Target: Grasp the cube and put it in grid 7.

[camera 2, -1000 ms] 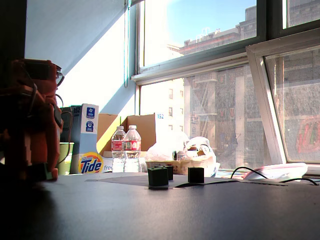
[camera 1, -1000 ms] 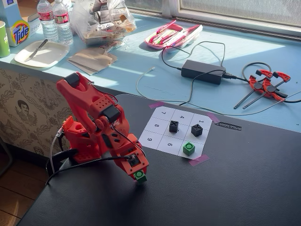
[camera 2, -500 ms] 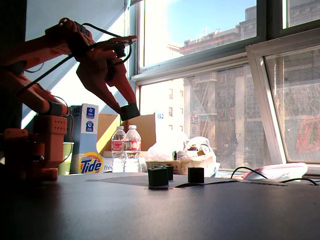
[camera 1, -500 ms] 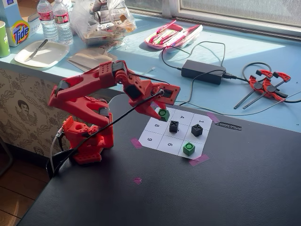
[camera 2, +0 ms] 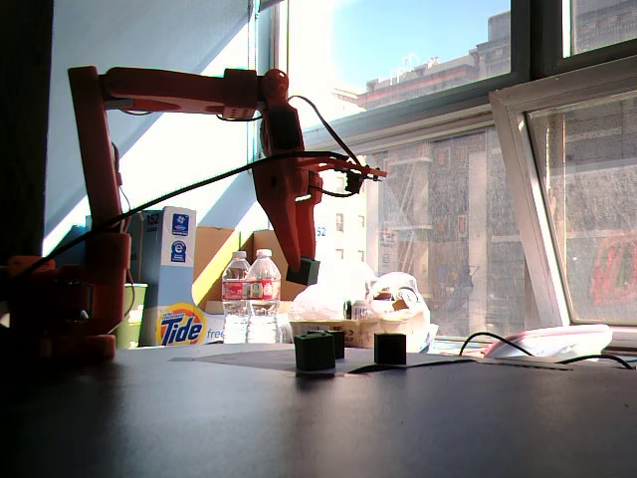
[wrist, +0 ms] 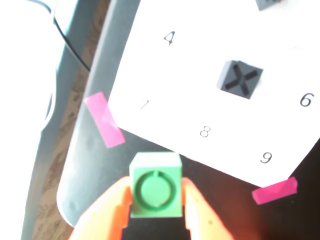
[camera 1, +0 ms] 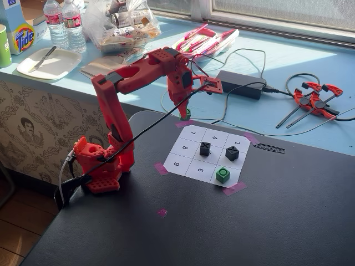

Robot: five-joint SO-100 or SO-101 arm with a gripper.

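My gripper (wrist: 155,192) is shut on a bright green cube (wrist: 155,186) with a ring mark on the face toward the wrist camera. The orange fingers (wrist: 116,207) press on its two sides. In a fixed view the gripper (camera 1: 186,114) hangs just beyond the paper grid's corner, and the cube (camera 2: 303,270) is well above the table. Grid 7 (camera 1: 192,133) is bare; its faint "7" (wrist: 145,105) shows in the wrist view, up and left of the cube. A second green cube (camera 1: 223,174) sits on the corner cell opposite 7.
Two black cubes (camera 1: 205,148) (camera 1: 232,153) stand on middle cells of the grid; one with an X (wrist: 240,80) shows in the wrist view. Pink tape (wrist: 105,120) holds the paper corners. A power brick (camera 1: 239,83), cables and clamps (camera 1: 313,100) lie behind the black table.
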